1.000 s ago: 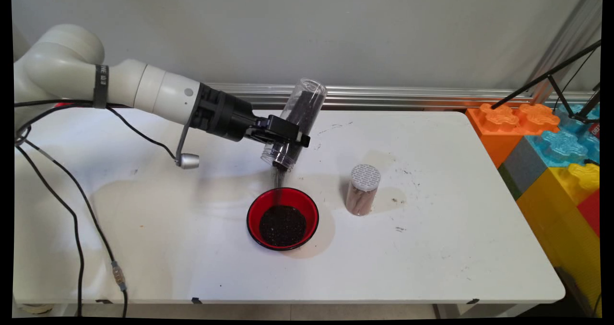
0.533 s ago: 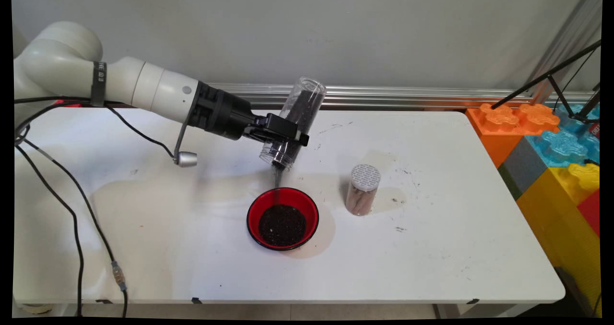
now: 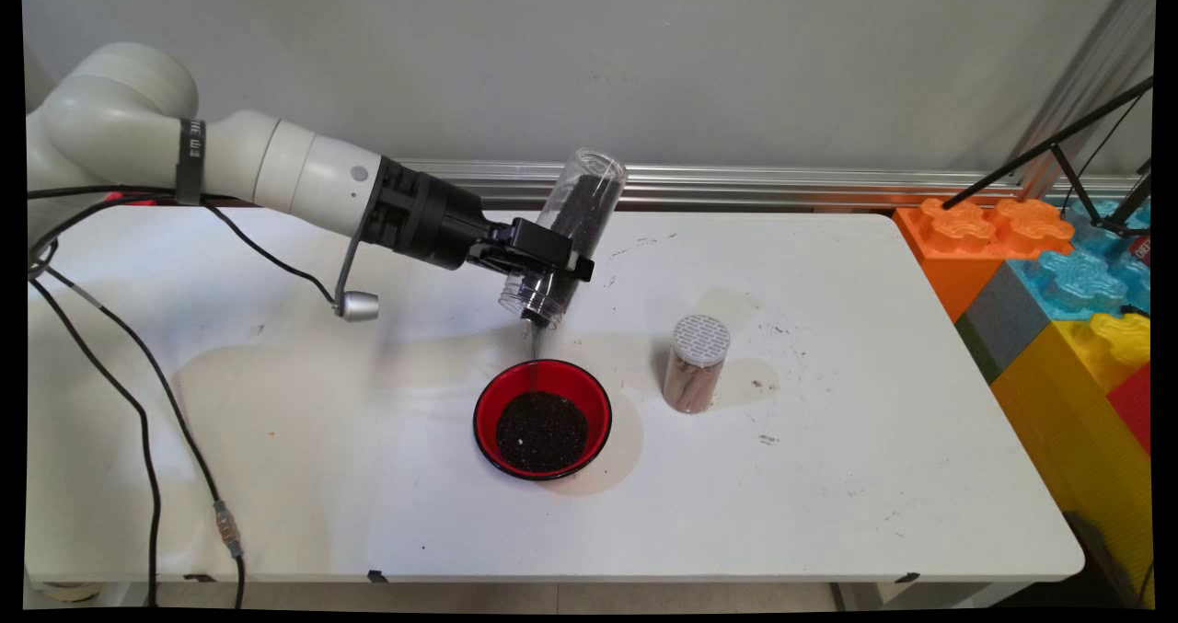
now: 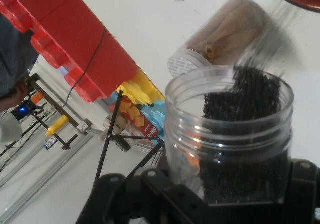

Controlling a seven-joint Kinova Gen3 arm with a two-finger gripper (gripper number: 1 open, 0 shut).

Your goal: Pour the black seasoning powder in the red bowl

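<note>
While dark granules fall into the red bowl [image 3: 542, 419], jaws clamp the tilted clear jar [image 3: 563, 238]; its mouth wants holding above the bowl.

Your arm is reaching in from the left, wrist pitched slightly down.
You are seeing the white Kinova arm [image 3: 230, 158] stretching rightward above the table, its black gripper [image 3: 543, 253] clamped across a tipped clear jar [image 3: 563, 236], with black cables [image 3: 138, 402] hanging beneath.
</note>
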